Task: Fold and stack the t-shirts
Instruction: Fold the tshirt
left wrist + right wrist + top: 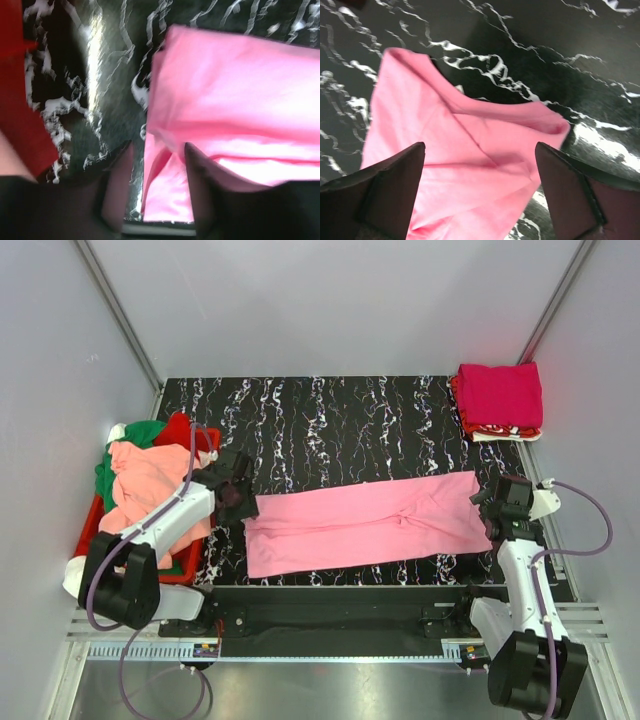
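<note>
- Overhead: pink t-shirt [365,522] folded into long band across black marbled table [330,420], near front edge.
- Left wrist: left gripper [158,160] parted, shirt's edge between its fingers.
- Right wrist: right gripper [480,160] spread wide over shirt's corner.

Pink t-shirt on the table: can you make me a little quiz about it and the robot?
1. True or false: the pink t-shirt is rolled into a ball.
2. Which colour tops the folded stack at the far right corner? A green, B magenta, C white.
3. Fill in: the right gripper is ____.
Key: 1 false, it lies flat in a long strip; 2 B; 3 open.
</note>
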Tool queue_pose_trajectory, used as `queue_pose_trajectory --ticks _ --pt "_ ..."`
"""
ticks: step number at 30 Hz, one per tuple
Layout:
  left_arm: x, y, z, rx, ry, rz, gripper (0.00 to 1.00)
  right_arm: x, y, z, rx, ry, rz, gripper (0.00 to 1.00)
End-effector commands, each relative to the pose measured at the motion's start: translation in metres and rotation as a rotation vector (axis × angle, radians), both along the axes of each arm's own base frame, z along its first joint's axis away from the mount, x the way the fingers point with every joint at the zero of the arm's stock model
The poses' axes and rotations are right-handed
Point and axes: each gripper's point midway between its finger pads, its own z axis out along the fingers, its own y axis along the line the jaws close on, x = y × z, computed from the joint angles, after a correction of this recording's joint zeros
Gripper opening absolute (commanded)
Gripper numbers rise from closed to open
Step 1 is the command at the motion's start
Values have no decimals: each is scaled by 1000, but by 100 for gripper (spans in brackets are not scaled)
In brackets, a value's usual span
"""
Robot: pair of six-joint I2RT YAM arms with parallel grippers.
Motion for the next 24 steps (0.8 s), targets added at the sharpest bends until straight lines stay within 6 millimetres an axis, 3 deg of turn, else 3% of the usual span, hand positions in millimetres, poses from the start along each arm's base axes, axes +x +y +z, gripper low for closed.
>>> queue_pose_trajectory --ticks 1,4,7,9,13,16,17,24 --pt "-5 10 18 38 -5 26 69 -8 -10 -4 8 43 -90 100" --pt "3 7 52 31 -57 -27 90 -10 -15 2 -12 52 -104 100" --pt "7 3 84 10 -137 -103 93 1 -12 24 -46 -17 -28 100" --pt "2 7 93 15 -183 -122 94 15 5 41 -39 -87 123 100" --pt "-9 12 99 13 -255 -152 94 45 49 64 51 -198 402 88" --pt "-12 15 107 6 -321 -141 94 61 79 52 181 -153 568 86" --pt "-10 14 111 -4 -344 -146 94 65 92 38 241 -110 639 84" --pt "-11 12 120 -31 -405 -154 94 81 134 2 298 70 832 79"
